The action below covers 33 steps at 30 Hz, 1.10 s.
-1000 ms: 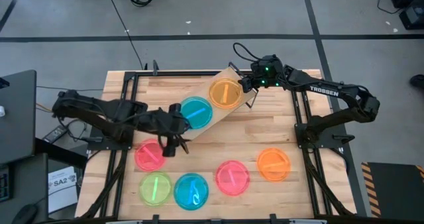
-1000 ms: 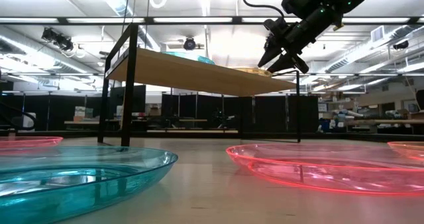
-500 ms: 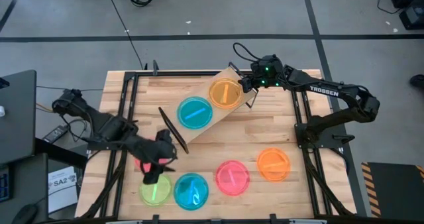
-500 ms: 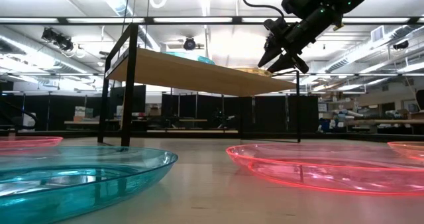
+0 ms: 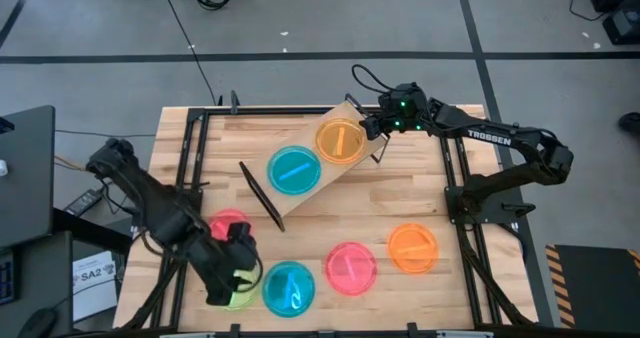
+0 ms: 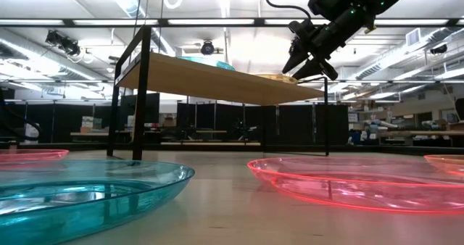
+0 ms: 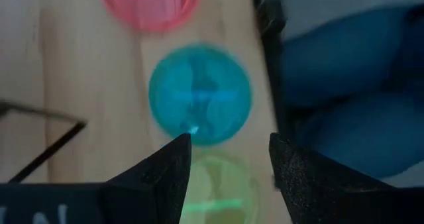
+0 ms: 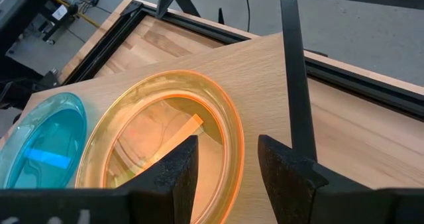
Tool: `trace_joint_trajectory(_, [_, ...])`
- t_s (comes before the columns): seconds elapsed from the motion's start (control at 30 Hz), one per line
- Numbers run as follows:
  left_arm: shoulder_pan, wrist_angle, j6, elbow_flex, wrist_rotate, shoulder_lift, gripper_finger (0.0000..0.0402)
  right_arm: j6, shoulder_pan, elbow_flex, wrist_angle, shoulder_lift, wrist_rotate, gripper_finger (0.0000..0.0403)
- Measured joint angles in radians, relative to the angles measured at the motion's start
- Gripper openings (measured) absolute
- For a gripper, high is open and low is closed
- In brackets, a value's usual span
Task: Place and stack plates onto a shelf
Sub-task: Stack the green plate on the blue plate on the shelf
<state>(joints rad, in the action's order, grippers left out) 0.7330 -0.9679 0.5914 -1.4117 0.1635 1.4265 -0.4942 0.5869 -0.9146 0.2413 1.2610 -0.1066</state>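
Overhead, the shelf (image 5: 318, 165) lies diagonally across the far half of the slatted table (image 5: 420, 193), carrying a blue plate (image 5: 295, 170) and an orange plate (image 5: 340, 141) side by side. Five more plates sit on the table nearer the front edge: a pink plate (image 5: 228, 224) partly under the left arm, a green plate (image 5: 240, 296) mostly covered by the left gripper (image 5: 222, 286), a second blue plate (image 5: 289, 287), a second pink plate (image 5: 351, 268) and a second orange plate (image 5: 413, 247).

Only the low view gives height: the shelf board (image 6: 217, 82) stands raised on black wire legs, and the right gripper (image 6: 304, 64) hangs in the air just above its far end.

From the left wrist, its fingers (image 7: 165, 177) stand about half open with nothing between them, hovering over the green plate (image 7: 215, 187), with the blue plate (image 7: 200, 95) just beyond and a pink one (image 7: 150, 5) farther off.

From the right wrist, the fingers (image 8: 177, 174) are parted about halfway, empty, poised by the rim of the orange plate (image 8: 159, 141) resting on the shelf (image 8: 265, 71); whether they touch the rim cannot be told.
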Motion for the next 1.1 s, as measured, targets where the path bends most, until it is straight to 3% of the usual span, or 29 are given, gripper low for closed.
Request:
trace_joint_trajectory(0.23, [0.018,-0.132,0.0,0.0,0.0,0.1,0.0192,0.0,0.0,0.0,0.0,0.0,0.0,0.0163])
trace_joint_trajectory(0.6, [0.015,-0.138,-0.005,0.0,-0.002,0.203,0.019,0.0,0.0,0.0,0.0,0.0,0.0,0.0163])
trace_joint_trajectory(1.0, [-0.084,-0.283,-0.177,0.001,-0.036,0.217,0.019,0.0,0.0,0.0,0.0,0.0,0.0,0.0163])
trace_joint_trajectory(1.1, [-0.125,-0.262,-0.24,0.037,-0.1,0.215,0.019,0.0,0.0,0.0,0.0,0.0,0.0,0.0163])
